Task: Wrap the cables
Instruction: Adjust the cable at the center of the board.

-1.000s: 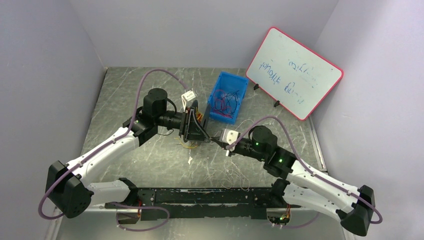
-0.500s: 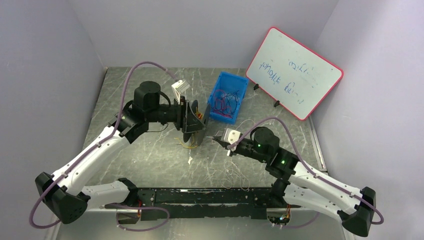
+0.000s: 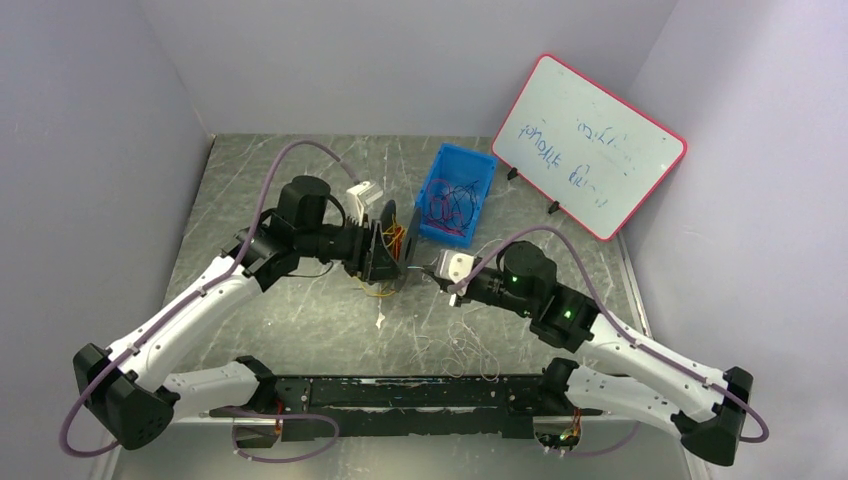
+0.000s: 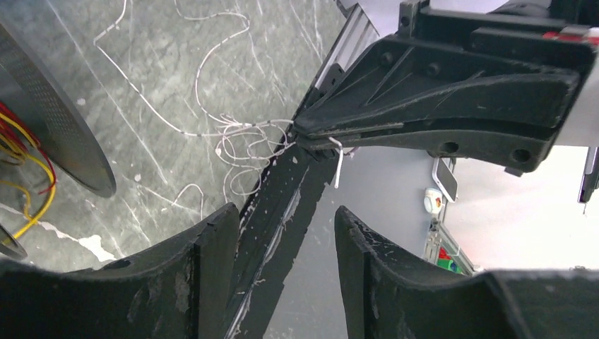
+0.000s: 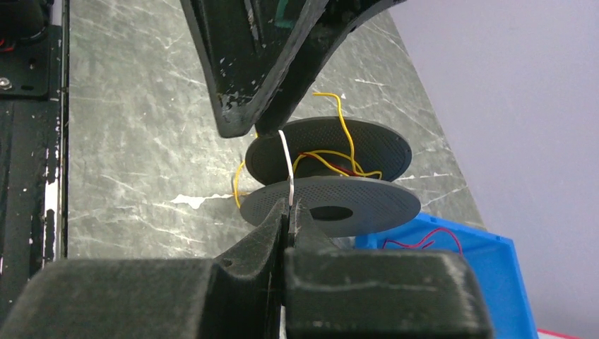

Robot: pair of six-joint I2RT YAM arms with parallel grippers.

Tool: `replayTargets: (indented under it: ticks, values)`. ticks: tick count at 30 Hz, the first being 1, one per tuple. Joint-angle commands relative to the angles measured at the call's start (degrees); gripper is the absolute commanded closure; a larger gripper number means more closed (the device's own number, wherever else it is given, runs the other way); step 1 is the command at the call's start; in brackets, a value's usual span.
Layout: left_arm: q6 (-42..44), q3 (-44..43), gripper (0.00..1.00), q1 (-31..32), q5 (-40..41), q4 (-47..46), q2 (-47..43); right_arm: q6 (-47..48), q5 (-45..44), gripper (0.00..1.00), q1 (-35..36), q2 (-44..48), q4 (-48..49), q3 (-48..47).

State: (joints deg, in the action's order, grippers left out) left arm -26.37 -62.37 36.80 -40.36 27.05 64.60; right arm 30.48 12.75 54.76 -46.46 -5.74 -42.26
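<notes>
A black spool wound with yellow and red cables stands on the table; it also shows in the top view and at the left edge of the left wrist view. My right gripper is shut on the end of a white cable, just in front of the spool. My left gripper is open and empty, right beside the spool and facing the right gripper. The white cable trails back to a loose tangle on the table.
A blue bin with red and dark cables stands just behind the spool; it also shows in the right wrist view. A whiteboard leans at the back right. The black rail runs along the near edge.
The left arm swung back to the left with its gripper, then came forward again beside the spool. The right gripper, still holding the white cable, moved slightly up.
</notes>
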Motion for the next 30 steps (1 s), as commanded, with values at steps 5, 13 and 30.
replayTargets:
  ticks: [5, 13, 30]
  values:
    - [0.1, 2.1, 0.43, -0.1, -3.7, 1.3, -2.8, 5.2, 1.8, 1.0, 1.8, -4.5, -5.6, -6.1]
    - [-0.5, 3.0, 0.43, -0.1, -5.8, 0.1, -3.1, 8.5, 0.8, 1.0, 3.9, -7.8, -8.7, -8.7]
    - [0.0, 3.2, 0.51, 0.6, -7.8, -0.6, -1.2, 13.1, -0.5, 1.0, 7.2, -13.3, -13.6, -13.6]
